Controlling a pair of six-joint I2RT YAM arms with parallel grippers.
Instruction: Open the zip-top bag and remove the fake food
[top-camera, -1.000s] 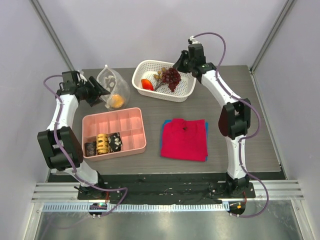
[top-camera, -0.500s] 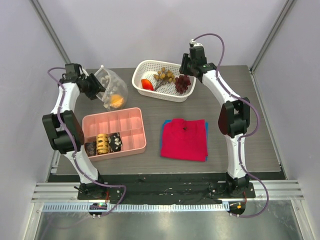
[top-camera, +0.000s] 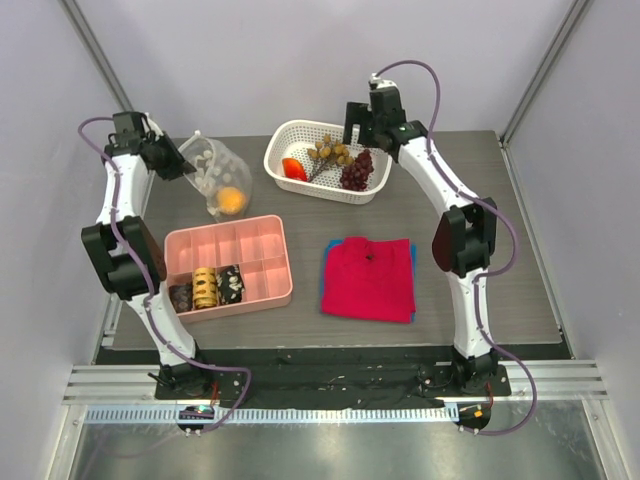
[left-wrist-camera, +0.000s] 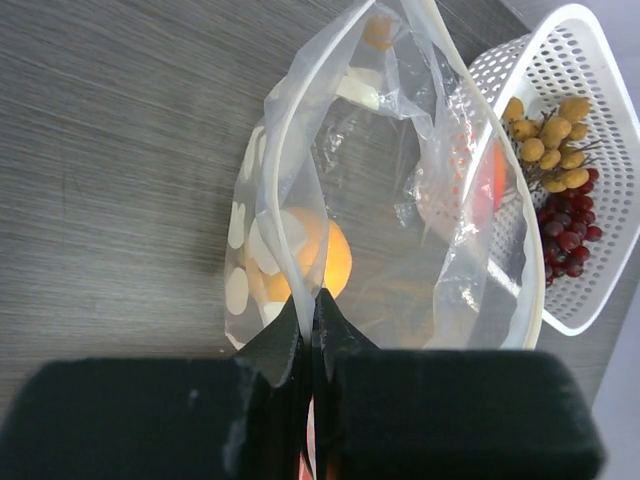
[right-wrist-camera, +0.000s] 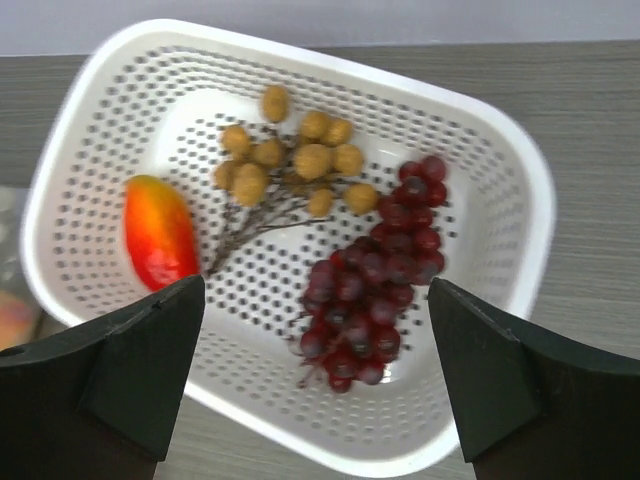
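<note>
**A:** How far along is this?

**B:** Well past halfway, I'd judge. The zip-top bag (left-wrist-camera: 390, 230) sits on the desk (left-wrist-camera: 100, 150) at the far left, just beside the white mesh basket (right-wrist-camera: 500, 150), and its mouth gapes open. So the opening is done.

**A:** What is holding it open?

**B:** The left hand (left-wrist-camera: 310, 325) is closed tight, with the rim of the bag's mouth pinched between its fingers. The rim is lifted and the rest of the pouch hangs down to the desk.

**A:** And the food?

**B:** Three pieces lie in the basket: a tan ball cluster (right-wrist-camera: 300, 155), a red-orange piece (right-wrist-camera: 155, 230) and a dark red grape cluster (right-wrist-camera: 375, 270). The grapes touch the tan cluster's stems, and the red-orange piece lies apart at the basket's left side.

**A:** Is the right hand carrying anything?

**B:** No. The right hand (right-wrist-camera: 315, 290) hovers above the basket with its fingers spread wide and nothing between them.

**A:** So what is left?

**B:** The bag isn't empty. An orange fruit (left-wrist-camera: 325, 262) rests at its bottom, with white dots printed on the film around it. I can't count the dots through the crinkled plastic. The fruit needs fetching out, which probably means the right hand reaching into the held-open mouth.
</note>
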